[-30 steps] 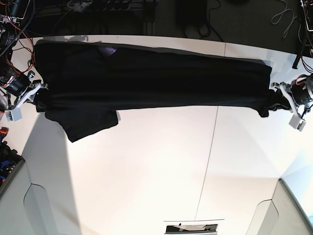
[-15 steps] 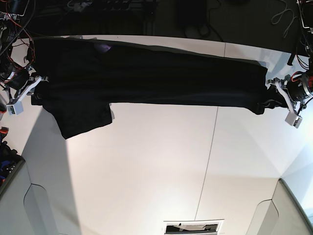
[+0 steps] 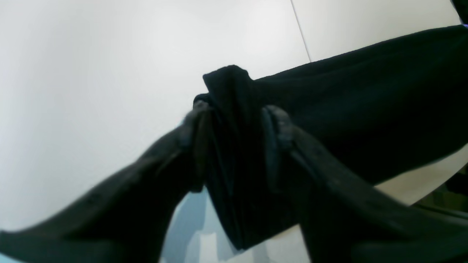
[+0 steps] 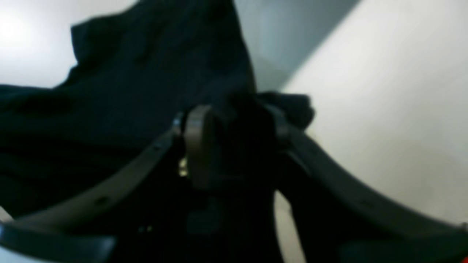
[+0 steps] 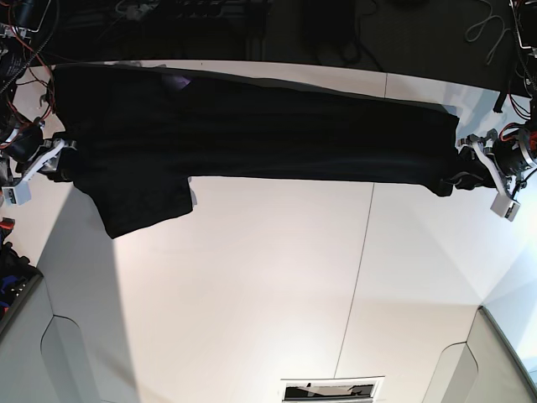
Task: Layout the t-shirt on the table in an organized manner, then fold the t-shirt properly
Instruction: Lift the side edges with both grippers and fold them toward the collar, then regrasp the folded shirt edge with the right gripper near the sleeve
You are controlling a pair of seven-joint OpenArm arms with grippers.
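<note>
The black t-shirt lies stretched in a long band across the far part of the white table. One sleeve hangs toward me at the left, and a purple patch shows near the far edge. My left gripper is at the shirt's right end. In the left wrist view the left gripper is open, with a bunched fold of t-shirt standing between the fingers. My right gripper is at the shirt's left end. The blurred right wrist view shows the right gripper open around dark t-shirt cloth.
A thin dark seam runs across the table from far to near. Cables and dark equipment lie beyond the far edge. Grey panels stand at both near corners, and a small fixture sits at the near edge.
Both grippers have gone from shut on the shirt's ends to open. The shirt has shifted a little toward the far edge and left, and now rests slack on the table.
</note>
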